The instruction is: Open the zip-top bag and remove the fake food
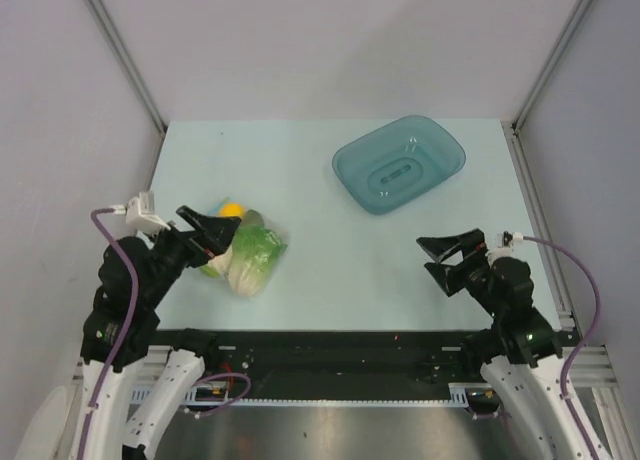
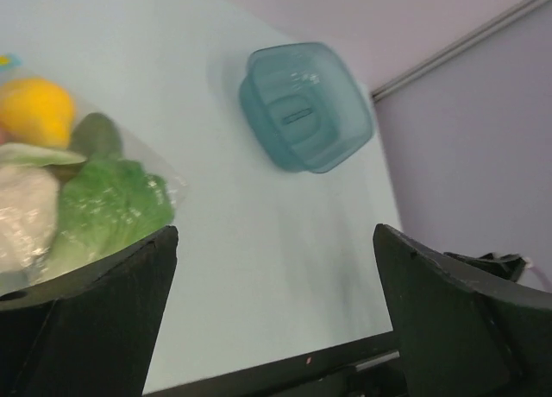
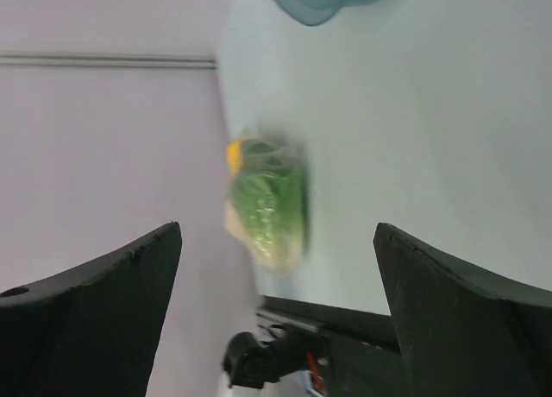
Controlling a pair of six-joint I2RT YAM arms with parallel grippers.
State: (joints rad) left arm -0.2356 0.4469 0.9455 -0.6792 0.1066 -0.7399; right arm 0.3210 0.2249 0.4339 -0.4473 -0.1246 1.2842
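Checking the top view: the zip-top bag [image 1: 252,255] lies on the worktop [image 1: 340,230] at near-left with the fake food [image 1: 258,248] inside, yellow fruit [image 1: 231,210] at the far end and cabbage [image 1: 250,265] nearer. Its long axis looks to run roughly far-to-near, slightly diagonal. The left claw [image 1: 220,238] hovers over the bag's left part, jaws spread, pinching nothing. The right claw [image 1: 424,256] is well apart to the right, also spread and empty, tips aimed left toward the bag. The teal tray [image 1: 398,165] is far-right, clear of both. Left wrist view: the bag [image 2: 95,198] sits low-left, partly hidden behind the left finger [image 2: 95,319] and not centred in the claw [image 2: 276,231], so I'd guess the left arm must shift that way before closing. Right wrist view is blurred: the bag [image 3: 267,207] shows across the worktop, well beyond the spread claw [image 3: 278,228]. The left arm is clearly nearer. I can't locate the zip mouth in any view.
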